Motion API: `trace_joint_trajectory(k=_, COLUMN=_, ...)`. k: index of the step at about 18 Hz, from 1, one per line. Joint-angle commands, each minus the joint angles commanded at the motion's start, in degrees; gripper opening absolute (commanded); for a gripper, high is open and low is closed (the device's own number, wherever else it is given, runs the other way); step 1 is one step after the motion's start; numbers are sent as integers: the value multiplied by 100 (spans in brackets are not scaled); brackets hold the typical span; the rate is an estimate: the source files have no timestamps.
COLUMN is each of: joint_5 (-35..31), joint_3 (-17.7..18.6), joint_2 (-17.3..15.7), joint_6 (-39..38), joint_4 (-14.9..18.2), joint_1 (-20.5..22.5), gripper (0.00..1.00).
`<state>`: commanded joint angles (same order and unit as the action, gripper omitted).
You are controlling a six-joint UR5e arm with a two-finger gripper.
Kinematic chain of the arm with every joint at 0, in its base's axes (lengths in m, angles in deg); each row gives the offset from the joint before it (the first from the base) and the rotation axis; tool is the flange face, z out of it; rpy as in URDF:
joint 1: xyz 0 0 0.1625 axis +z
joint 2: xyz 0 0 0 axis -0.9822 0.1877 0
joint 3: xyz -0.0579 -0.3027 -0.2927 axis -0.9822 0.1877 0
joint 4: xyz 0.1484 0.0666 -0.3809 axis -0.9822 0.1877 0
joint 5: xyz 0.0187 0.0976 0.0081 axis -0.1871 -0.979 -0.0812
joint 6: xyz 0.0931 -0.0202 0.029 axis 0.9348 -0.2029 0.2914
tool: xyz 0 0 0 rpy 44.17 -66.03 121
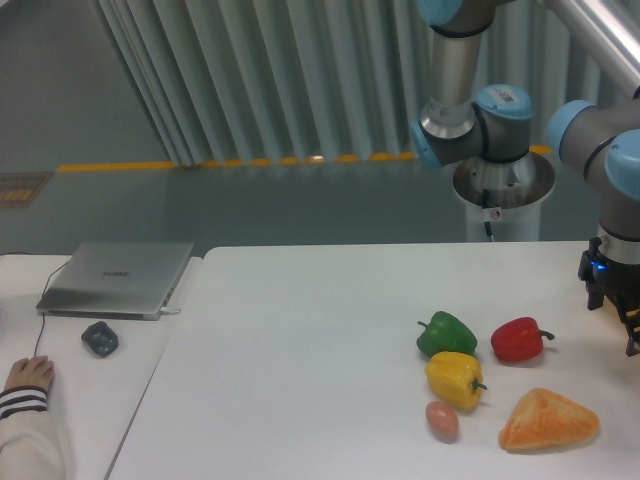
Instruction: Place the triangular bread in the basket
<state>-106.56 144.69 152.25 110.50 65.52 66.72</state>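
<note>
White table (pixel 300 340) bears triangular bread (pixel 549 421); corrugated wall (pixel 260 80) behind.

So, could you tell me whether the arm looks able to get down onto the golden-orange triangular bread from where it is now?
Probably yes: the golden-orange triangular bread lies open from above, apart from the yellow bell pepper, with the end effector just up and right.

I'm seeing the triangular bread (pixel 549 421) looking matt and lightly creased, the peppers (pixel 447 333) shining like glossy plastic, the table (pixel 300 350) smooth white, the laptop (pixel 118 278) brushed metal.
</note>
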Motion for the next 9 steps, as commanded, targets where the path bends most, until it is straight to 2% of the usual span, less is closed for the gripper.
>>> trace_joint_trajectory(k=7, joint_5=35, joint_3=0, joint_2=-53, joint_6=-114, joint_4=-78, joint_1=97, gripper=100)
trace_joint_trajectory(k=9, joint_5=0, joint_3=35, joint_2=-167, joint_6=-472, joint_4=-166, joint_1=88, gripper=100)
